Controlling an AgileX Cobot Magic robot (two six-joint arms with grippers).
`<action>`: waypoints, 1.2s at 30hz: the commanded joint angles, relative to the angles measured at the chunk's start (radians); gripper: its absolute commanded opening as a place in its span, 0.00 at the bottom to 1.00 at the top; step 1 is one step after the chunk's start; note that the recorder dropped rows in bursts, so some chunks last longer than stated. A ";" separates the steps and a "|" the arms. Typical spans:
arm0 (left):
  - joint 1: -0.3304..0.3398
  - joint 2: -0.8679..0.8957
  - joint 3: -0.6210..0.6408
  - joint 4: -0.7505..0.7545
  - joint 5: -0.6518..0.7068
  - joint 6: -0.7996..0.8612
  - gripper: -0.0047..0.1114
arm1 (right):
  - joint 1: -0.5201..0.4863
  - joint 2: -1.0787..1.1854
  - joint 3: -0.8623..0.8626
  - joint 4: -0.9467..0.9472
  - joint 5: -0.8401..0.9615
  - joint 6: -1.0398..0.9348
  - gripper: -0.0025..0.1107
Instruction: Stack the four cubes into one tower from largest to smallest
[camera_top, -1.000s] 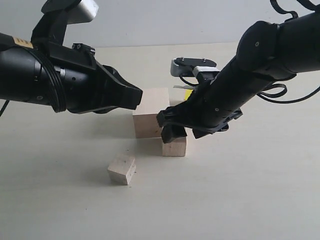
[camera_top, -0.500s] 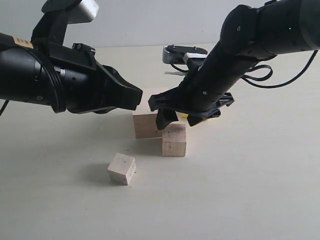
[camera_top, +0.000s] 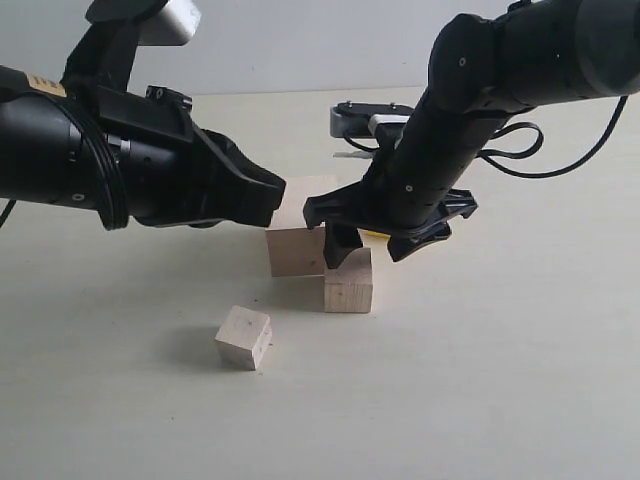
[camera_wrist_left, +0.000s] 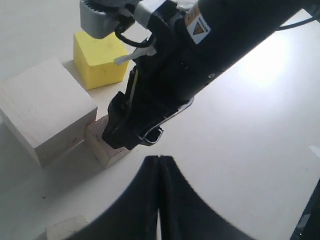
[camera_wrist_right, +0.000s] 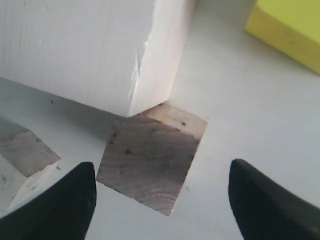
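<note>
- Pale cream tabletop (camera_top: 520, 400) fills the scene under a plain light wall, and all four cubes sit on it; none is stacked yet.
- We see the large cube (camera_top: 296, 252) mid-table, with the medium cube (camera_top: 348, 285) against its near corner and the small cube (camera_top: 243, 338) apart in front.
- The yellow cube (camera_wrist_left: 100, 59) stands just to the right of the large one, almost hidden in the exterior view.
- Our right gripper (camera_top: 378, 244) hangs just above the medium cube, its jaws spread wide and holding nothing.
- Our left gripper (camera_wrist_left: 159, 167) is clamped shut on nothing, hovering close to the large cube.
- We judge the step in hand to be a pick with the right arm. By size order, yellow should go onto the large cube first.
- In the right wrist view the medium cube lies turned relative to the jaws. If we take it, we should rotate the wrist so the pads meet flat faces.
- Descending straight down should keep the near finger off the large cube, since a nudge there would shift the tower's base.
</note>
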 joint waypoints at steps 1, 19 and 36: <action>0.002 -0.010 -0.006 0.003 -0.031 0.010 0.04 | 0.000 0.013 -0.007 0.013 0.010 -0.012 0.65; 0.002 -0.010 -0.006 0.003 -0.055 0.032 0.04 | 0.000 0.016 -0.007 0.039 -0.002 -0.012 0.65; 0.002 -0.010 -0.006 0.003 -0.053 0.032 0.04 | 0.000 0.060 -0.007 0.043 0.003 -0.016 0.65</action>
